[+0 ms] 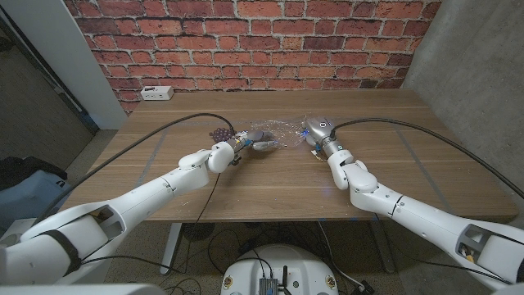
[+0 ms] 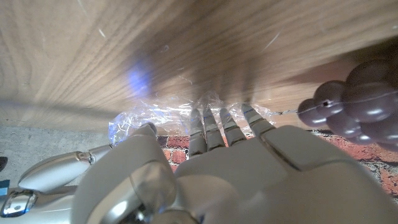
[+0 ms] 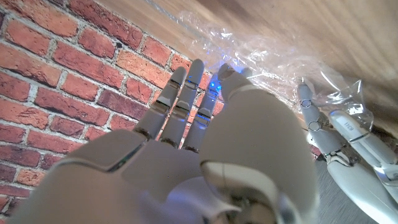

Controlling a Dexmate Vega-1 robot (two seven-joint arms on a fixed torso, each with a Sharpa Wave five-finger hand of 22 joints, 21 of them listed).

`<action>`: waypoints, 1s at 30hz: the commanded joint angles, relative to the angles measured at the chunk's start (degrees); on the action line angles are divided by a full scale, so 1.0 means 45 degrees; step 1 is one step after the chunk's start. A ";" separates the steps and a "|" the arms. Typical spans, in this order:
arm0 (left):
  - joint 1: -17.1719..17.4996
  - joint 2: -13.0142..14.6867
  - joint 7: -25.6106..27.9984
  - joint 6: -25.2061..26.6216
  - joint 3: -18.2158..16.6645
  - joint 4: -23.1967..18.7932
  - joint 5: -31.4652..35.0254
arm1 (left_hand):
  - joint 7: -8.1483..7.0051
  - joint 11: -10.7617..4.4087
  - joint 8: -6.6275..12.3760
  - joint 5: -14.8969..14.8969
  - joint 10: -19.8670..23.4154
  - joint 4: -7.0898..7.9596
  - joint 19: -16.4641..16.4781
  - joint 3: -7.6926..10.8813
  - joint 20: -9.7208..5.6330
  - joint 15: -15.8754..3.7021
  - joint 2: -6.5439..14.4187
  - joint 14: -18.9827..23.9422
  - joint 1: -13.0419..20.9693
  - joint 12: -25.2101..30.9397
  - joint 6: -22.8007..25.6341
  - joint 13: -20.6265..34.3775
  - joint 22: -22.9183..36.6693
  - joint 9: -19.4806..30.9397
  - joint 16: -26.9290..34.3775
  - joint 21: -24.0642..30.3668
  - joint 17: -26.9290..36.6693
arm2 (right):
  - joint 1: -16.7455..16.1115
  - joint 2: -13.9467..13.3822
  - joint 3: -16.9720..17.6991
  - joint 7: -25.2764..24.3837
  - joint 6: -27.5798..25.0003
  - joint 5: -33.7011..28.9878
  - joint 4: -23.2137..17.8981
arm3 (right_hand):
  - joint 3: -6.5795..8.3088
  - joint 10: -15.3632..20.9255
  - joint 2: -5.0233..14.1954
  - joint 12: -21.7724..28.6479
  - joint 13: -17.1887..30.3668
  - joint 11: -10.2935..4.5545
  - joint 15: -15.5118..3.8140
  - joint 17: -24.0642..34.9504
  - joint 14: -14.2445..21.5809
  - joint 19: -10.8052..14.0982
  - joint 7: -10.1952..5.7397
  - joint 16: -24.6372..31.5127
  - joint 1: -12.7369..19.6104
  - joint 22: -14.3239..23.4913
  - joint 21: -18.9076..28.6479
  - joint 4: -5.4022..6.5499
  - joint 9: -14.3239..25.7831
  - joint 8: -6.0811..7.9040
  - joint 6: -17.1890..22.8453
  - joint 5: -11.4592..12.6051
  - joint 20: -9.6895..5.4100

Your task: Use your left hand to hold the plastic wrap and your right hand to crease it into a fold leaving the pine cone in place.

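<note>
- The plastic wrap [image 1: 282, 135] lies crumpled on the far middle part of the desk [image 1: 270, 180], between my two robot hands.
- My left robot hand [image 1: 246, 147] comes from the left. In the left wrist view its fingertips [image 2: 249, 113] reach to the near edge of the wrap [image 2: 168, 115]. I judge that they press on it, but I cannot see clearly if they really pinch the film.
- My right robot hand [image 1: 318, 131] is at the right edge of the wrap. In the right wrist view its fingers [image 3: 180, 99] are stretched out and a little apart, and the wrap's edge is between thumb and fingertips, so I read this hand as holding it.
- A dark bumpy thing, which I take for the pine cone [image 1: 219, 133], sits just left of the wrap, behind my left wrist. In the left wrist view it looks like a cluster of purplish round lobes [image 2: 354, 102], more like grapes than a cone.
- About handling: the film is very light, thin and soft, and it is shiny. I expect it to slide on the wood and to spring back after a crease. It can also cling to the fingers.
- For this reason I want to hold one edge down firmly with the left fingertips, and keep the right edge in the right robot hand, then fold it over slowly.
- The risk is that the film drags and pushes the cone, because it is so near.
</note>
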 commanded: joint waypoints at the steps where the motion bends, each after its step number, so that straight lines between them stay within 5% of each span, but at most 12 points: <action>1: 0.0050 0.0049 0.0005 0.0041 -0.0029 -0.0083 0.0003 | -0.0011 -0.0023 -0.0039 0.0055 0.0065 -0.0016 0.0048 -0.0007 0.0057 -0.0015 0.0012 0.0145 -0.0123 0.0066 0.0072 0.0020 0.0037 -0.0013 -0.0011 0.0106 0.0025 | 0.0467 0.0282 -0.0210 -0.0843 0.0659 -0.0433 0.0618 | -0.0037 0.0091 0.0033 0.0123 0.0084 0.0020 -0.2081 0.0022 0.0063 0.0067 -0.0112 0.0064 0.0139 0.0051 0.0090 -0.0026 0.0044 0.0106 0.0121 -0.0033 -0.0060; 30: 0.0191 0.0168 0.0152 0.0032 -0.0137 -0.0138 -0.0008 | -0.0064 -0.0074 -0.0105 0.0103 0.0079 -0.0226 0.0069 0.0010 0.0057 -0.0035 -0.0108 0.0156 -0.0137 0.0005 0.0073 0.0019 0.0014 -0.0016 -0.0075 0.0100 0.0009 | 0.2021 0.1120 -0.1118 -0.2620 0.2837 -0.1163 0.2245 | -0.0116 0.0110 0.0112 0.0052 0.0104 -0.0083 -0.2091 0.0047 -0.0020 0.0041 -0.0149 -0.0020 0.0310 0.0066 0.0194 0.0066 0.0079 0.0101 0.0270 -0.0069 -0.0119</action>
